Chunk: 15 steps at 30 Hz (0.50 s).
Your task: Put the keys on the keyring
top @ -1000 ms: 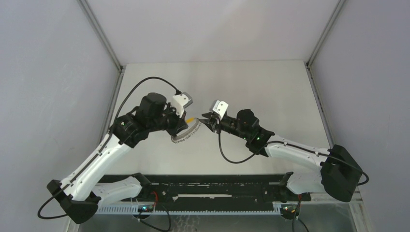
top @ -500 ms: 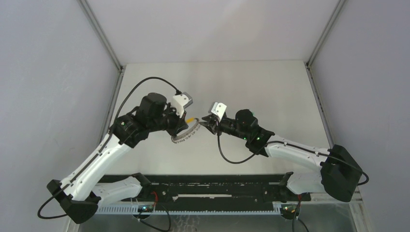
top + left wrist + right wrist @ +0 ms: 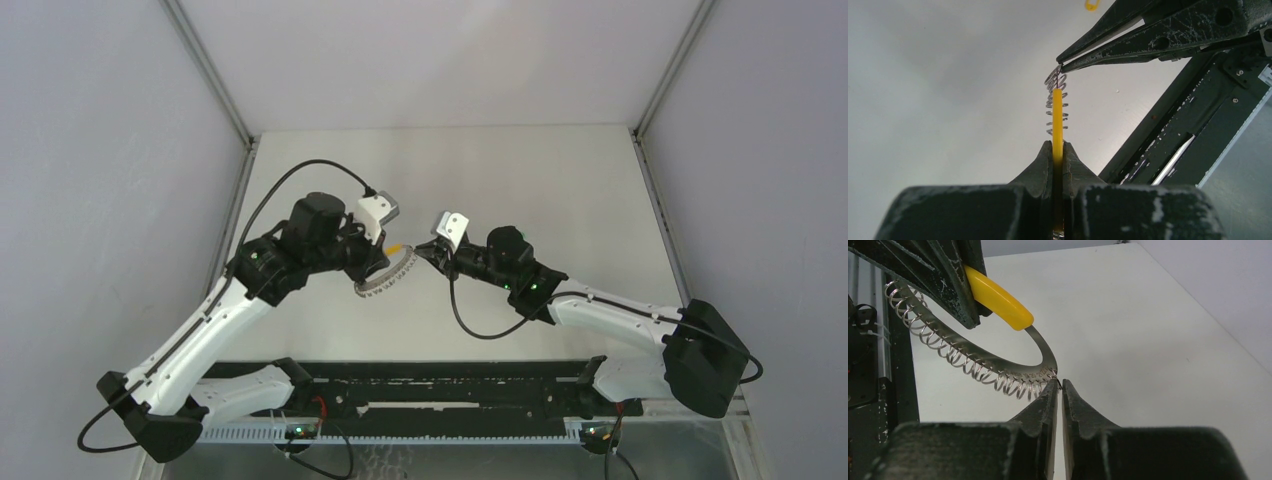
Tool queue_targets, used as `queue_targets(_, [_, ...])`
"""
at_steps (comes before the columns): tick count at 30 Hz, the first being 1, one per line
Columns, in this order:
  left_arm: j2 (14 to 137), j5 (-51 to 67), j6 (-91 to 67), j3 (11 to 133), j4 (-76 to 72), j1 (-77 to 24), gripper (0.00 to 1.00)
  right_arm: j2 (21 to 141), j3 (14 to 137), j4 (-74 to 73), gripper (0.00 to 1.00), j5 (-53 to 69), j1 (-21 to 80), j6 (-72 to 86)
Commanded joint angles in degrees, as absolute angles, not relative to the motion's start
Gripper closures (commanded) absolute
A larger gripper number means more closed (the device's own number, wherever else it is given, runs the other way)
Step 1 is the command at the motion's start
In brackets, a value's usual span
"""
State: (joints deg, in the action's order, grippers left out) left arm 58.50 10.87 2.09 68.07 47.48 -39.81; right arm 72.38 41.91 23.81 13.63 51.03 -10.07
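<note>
My left gripper (image 3: pixel 384 258) is shut on the yellow section (image 3: pixel 1057 115) of the keyring (image 3: pixel 386 277) and holds it edge-up above the table. The ring is a grey metal band lined with several wire loops (image 3: pixel 998 362). My right gripper (image 3: pixel 1058 382) faces it from the right; its tips are closed to a thin slit and pinch the end wire loop at the ring's bare tip (image 3: pixel 1060 67). A small yellow piece (image 3: pixel 1091 5), maybe a key's head, lies on the table beyond, cut by the frame edge. The green key is out of view.
The white table (image 3: pixel 520 180) is walled by grey panels on three sides. A black rail (image 3: pixel 440 385) runs along the near edge between the arm bases. The left gripper's fingers (image 3: pixel 955 285) fill the top left of the right wrist view.
My right gripper has crept slightly left, bringing its tips onto the ring's end. The left gripper and the ring have stayed put.
</note>
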Motion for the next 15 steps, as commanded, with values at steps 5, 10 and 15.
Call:
queue_targets(5, [56.86, 10.71, 1.92, 71.78, 46.17, -40.34, 1.0, 70.33, 41.86, 24.41, 1.0, 15.93, 50.49, -10.67])
queue_targets(10, [55.23, 9.61, 1.47, 70.0, 44.3, -40.25, 1.0, 68.2, 41.86, 23.24, 1.0, 18.88, 49.38, -9.94])
queue_targets(15, [53.22, 11.91, -0.94, 66.36, 40.73, -38.78, 1.0, 66.82, 40.11, 26.24, 1.0, 20.56, 48.97, -9.13])
